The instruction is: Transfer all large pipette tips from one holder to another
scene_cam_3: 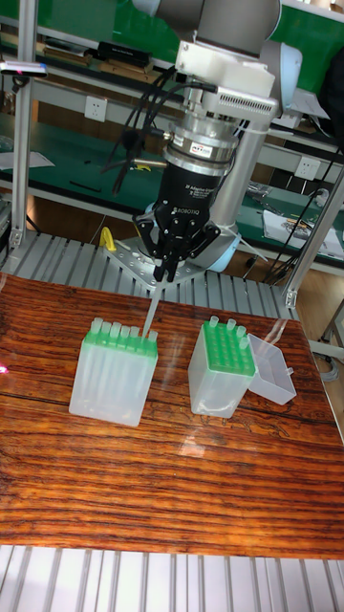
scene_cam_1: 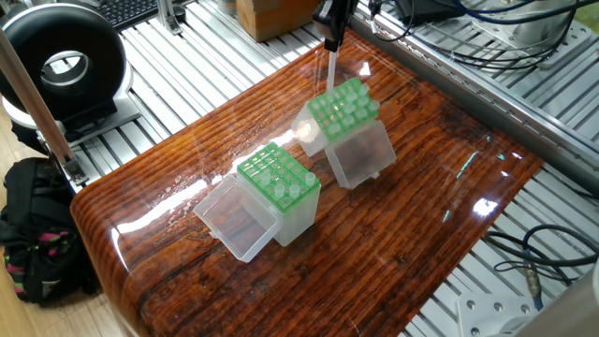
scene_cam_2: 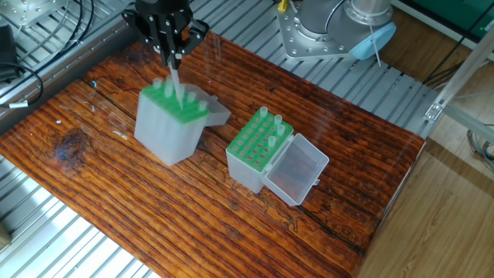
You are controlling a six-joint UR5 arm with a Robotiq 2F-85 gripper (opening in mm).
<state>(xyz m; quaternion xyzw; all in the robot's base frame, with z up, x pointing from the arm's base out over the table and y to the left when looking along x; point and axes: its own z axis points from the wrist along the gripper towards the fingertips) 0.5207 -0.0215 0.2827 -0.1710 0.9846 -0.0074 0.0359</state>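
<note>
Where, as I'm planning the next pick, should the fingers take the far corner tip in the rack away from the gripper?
Probably take the corner tip by its round collar, the only part standing above the green rack; the taper is sunk in its hole. It stands upright, so come straight down from above and close across the sides that face no neighbouring tip.

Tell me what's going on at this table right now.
The UR5's gripper is shut on a large pipette tip whose lower end is in the green-topped rack beneath it. That whole rack sits tilted rather than flat on the wooden table. A second rack, lid open beside it, stands upright with a few tips along one edge.
</note>
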